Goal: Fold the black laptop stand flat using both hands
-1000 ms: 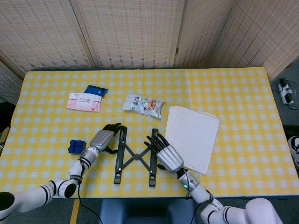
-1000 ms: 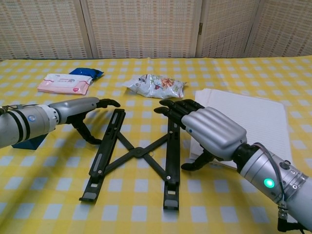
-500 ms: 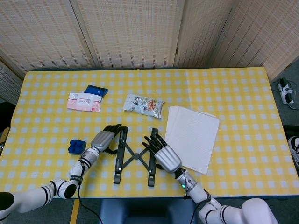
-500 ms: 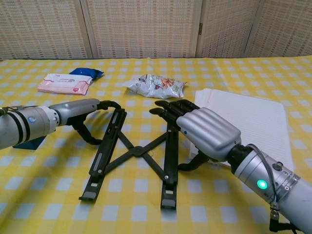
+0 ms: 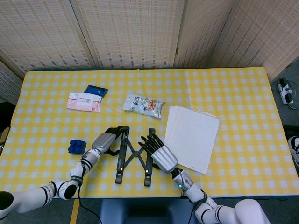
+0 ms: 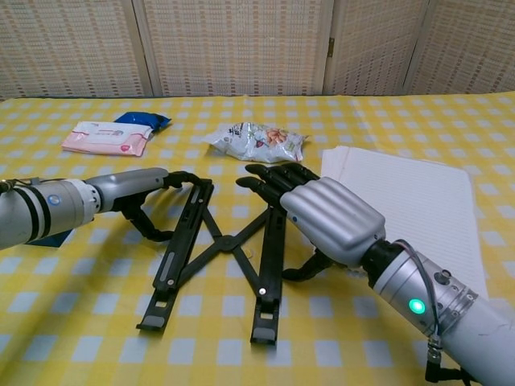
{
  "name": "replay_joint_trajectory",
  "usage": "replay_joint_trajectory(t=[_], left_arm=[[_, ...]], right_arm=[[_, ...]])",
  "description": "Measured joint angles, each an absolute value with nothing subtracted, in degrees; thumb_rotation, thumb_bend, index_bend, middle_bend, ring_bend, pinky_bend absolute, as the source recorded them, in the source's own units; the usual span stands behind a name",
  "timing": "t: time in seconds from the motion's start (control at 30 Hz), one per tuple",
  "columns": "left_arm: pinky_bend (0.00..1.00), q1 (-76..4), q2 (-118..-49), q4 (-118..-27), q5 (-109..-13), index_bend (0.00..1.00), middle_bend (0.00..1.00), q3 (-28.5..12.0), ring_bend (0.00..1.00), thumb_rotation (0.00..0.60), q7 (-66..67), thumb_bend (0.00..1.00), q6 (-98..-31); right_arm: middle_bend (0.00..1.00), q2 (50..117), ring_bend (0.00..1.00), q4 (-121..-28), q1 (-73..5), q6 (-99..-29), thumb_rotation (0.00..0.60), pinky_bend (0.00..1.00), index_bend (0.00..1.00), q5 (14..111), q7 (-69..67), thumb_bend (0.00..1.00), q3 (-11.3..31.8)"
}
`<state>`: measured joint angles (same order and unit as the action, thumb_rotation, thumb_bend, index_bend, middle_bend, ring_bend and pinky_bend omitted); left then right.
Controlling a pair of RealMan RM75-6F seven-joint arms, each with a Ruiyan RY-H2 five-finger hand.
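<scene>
From the head view, the black laptop stand (image 5: 132, 155) lies on the yellow checked tablecloth (image 5: 233, 93), near the front edge, with its two long bars joined by crossed links in the middle. The left hand (image 5: 103, 140) is at the stand's left side, and its fingers curl over the top of the left bar. The right hand (image 5: 161, 153) is at the stand's right side, palm down, with the fingers stretched over the top of the right bar. Just right of the stand is a stack of white paper (image 5: 192, 137). Behind the stand are a snack bag (image 5: 143, 104) and a pink wipes pack (image 5: 84, 102), and to the left of it a small blue block (image 5: 75, 146).

From the chest view, the left hand (image 6: 141, 190) hooks the far end of the left bar, but it only pushes against the laptop stand (image 6: 219, 253), without gripping it. The right hand (image 6: 322, 215) rests on the right bar; whether it really grips the bar I cannot tell, because the hand's back hides the contact.

I judge that the step in hand is squeezing the two bars together. The bars are not yet parallel and side by side. The next move needs both hands to push inward evenly, so that the stand does not slide or turn.
</scene>
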<state>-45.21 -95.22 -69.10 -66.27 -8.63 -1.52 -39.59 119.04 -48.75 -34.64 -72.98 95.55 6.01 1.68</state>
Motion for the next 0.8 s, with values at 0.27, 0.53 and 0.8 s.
replay_joint_trajectory(t=[0.27,0.53,0.8], left_arm=[[0.00,-45.3,-95.6,-69.5,-66.1,0.00,0.00,-8.7,0.00,0.600,-2.1,0.25,-39.5],[0.00,-45.4,-96.0,-69.6,-65.9,0.00,0.00,-8.8,0.00,0.600,-2.1,0.25,-39.6],[0.00,-45.7,-96.3,-69.9,-65.5,0.00,0.00,-8.8,0.00,0.600,-1.9,0.25,-39.4]], right_arm=[[0.00,121.3,0.00,-45.0,-35.0,-73.9,0.600,0.00,0.00,96.1,4.4,0.13,1.6],[0.00,123.6,0.00,-42.0,-35.9,-74.7,0.600,0.00,0.00,96.6,2.8,0.13,1.6],[0.00,125.1,0.00,-40.4,-36.5,-75.3,0.600,0.00,0.00,96.9,2.4,0.13,1.7]])
